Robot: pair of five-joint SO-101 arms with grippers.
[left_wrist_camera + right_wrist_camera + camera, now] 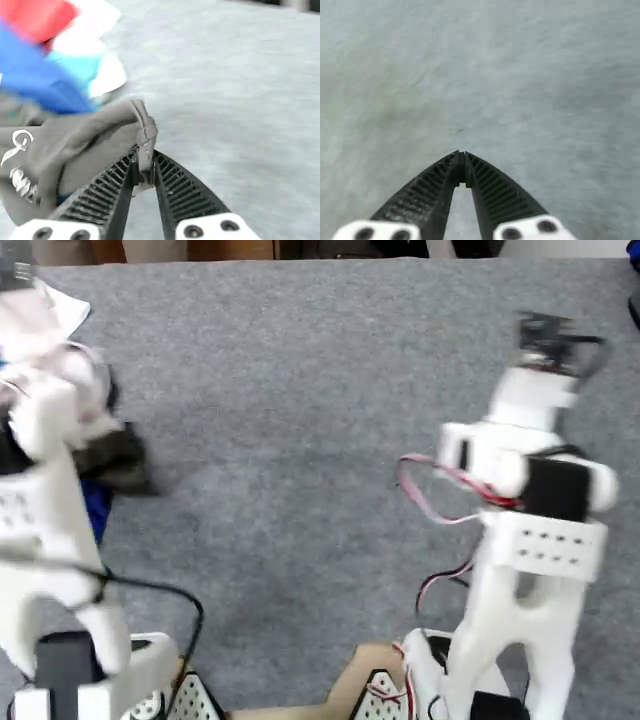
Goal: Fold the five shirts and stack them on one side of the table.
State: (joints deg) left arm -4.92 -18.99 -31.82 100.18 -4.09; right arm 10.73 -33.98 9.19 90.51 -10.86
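Ribbed black fingers [116,186] of the left gripper [144,156] are pressed together on a fold at the rim of the grey shirt [75,145], pinching the cloth between their tips. Behind the pinch the shirt is a crumpled bundle with white print on it, so no long axis can be read. It hangs from the grip beside the pile of other shirts [40,75], blue, red, white and turquoise. From the high view, this pile sits at the left edge of the table [300,390], and the grey shirt hangs beside it toward the middle. The pinched rim is therefore the part nearest open ground, and the bulk hangs back toward the pile. That relation likely settles the coming move: a carry away from the pile, out over the bare grey surface, should free the shirt for spreading. Well apart on the right, the right gripper [461,161] hangs over bare table, its tips closed together on nothing. The left arm is much the nearer.
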